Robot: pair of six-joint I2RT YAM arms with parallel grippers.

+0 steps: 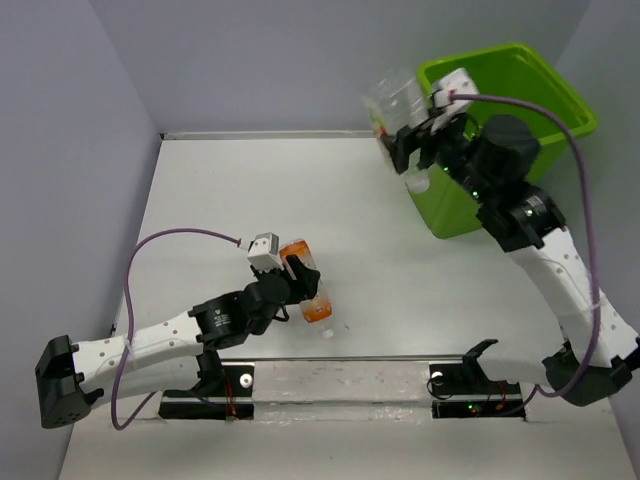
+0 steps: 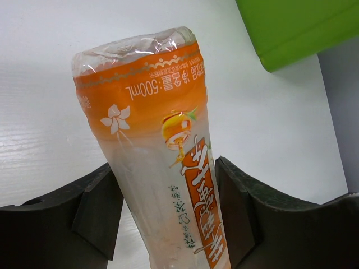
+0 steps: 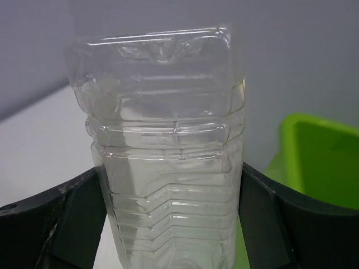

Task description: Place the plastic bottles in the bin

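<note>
An orange-labelled plastic bottle (image 1: 308,283) hangs tilted, white cap down, near the table's front middle. My left gripper (image 1: 296,280) is shut on its body; in the left wrist view both pads press the bottle (image 2: 162,140) at the gripper (image 2: 165,166). A clear ribbed bottle (image 1: 393,100) is held in the air just left of the lime-green bin (image 1: 500,55). My right gripper (image 1: 410,140) is shut on it. The right wrist view shows the clear bottle (image 3: 168,123) filling the gripper (image 3: 169,171), with the bin (image 3: 320,157) behind to the right. No other bottles show.
The bin (image 2: 291,28) stands at the table's far right corner against grey walls. A metal rail (image 1: 350,378) with both arm bases runs along the near edge. The white table (image 1: 240,190) lies between the arms and the back wall.
</note>
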